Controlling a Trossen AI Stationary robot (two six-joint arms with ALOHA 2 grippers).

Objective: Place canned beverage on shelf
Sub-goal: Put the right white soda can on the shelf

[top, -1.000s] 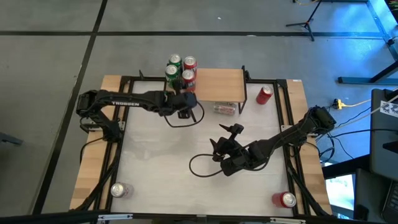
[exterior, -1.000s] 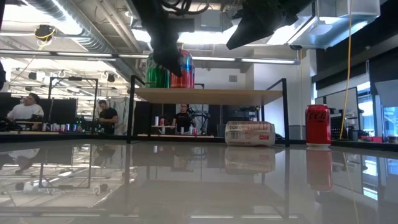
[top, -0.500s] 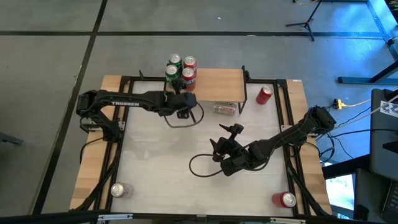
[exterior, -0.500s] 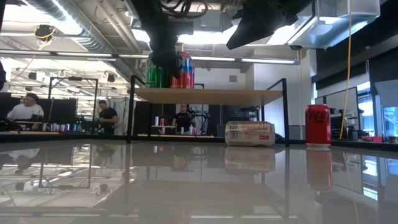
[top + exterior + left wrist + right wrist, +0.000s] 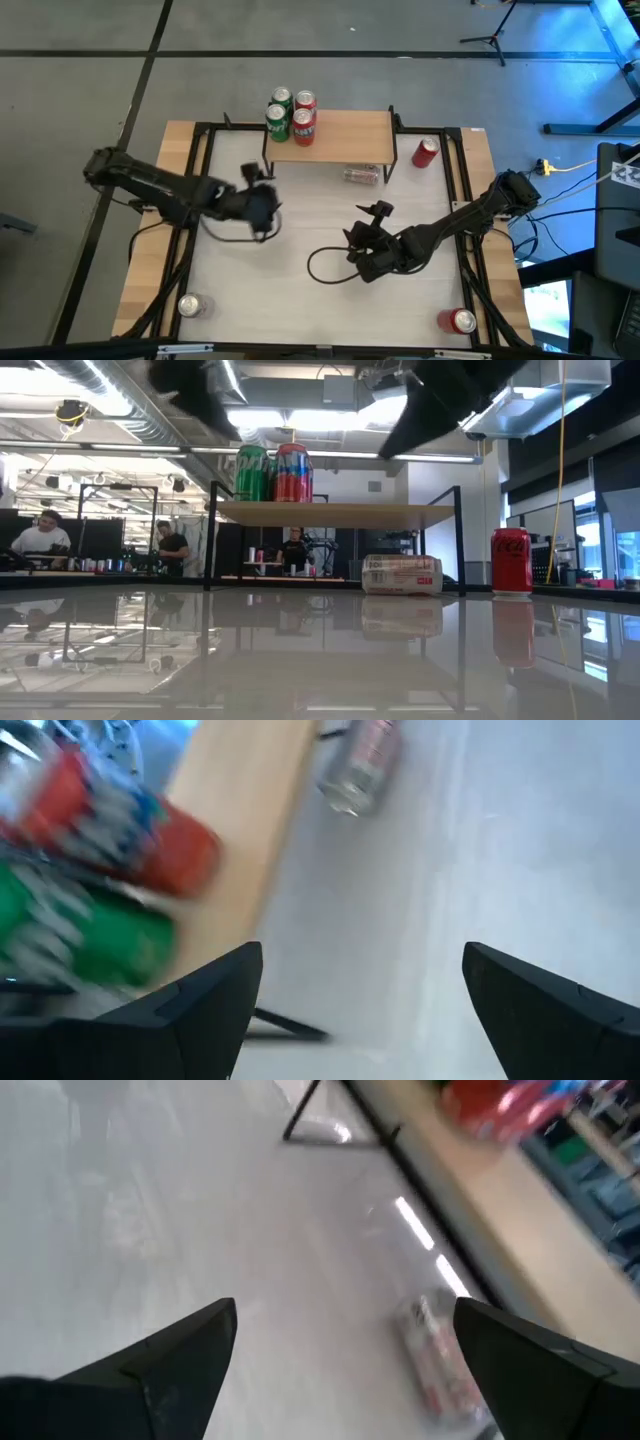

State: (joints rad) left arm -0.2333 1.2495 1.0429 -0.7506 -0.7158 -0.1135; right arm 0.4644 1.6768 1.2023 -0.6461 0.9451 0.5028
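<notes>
The shelf [image 5: 345, 136] stands at the table's far side. Several green and red cans [image 5: 291, 112] stand upright on its left end, also seen in the low view [image 5: 272, 472] and, blurred, in the left wrist view [image 5: 110, 890]. My left gripper [image 5: 266, 195] hangs open and empty over the table, left of and nearer than the shelf; nothing lies between its fingers [image 5: 360, 1005]. My right gripper [image 5: 363, 222] is starting downward, open and empty over the table's middle, pointing toward the shelf [image 5: 345, 1355].
A silver can [image 5: 362, 175] lies on its side by the shelf's near edge [image 5: 402, 574]. A red can [image 5: 426, 152] stands upright right of the shelf. Two more cans lie near the front corners, left [image 5: 192, 305] and right [image 5: 460, 321]. Bare tabletop lies between the arms.
My left gripper has drawn back from the cans on the shelf's left end, going toward the table's left and near edges, and has turned a little. The cans stay upright on the shelf. My right arm has just begun to move, its gripper slightly lower and turned a little.
</notes>
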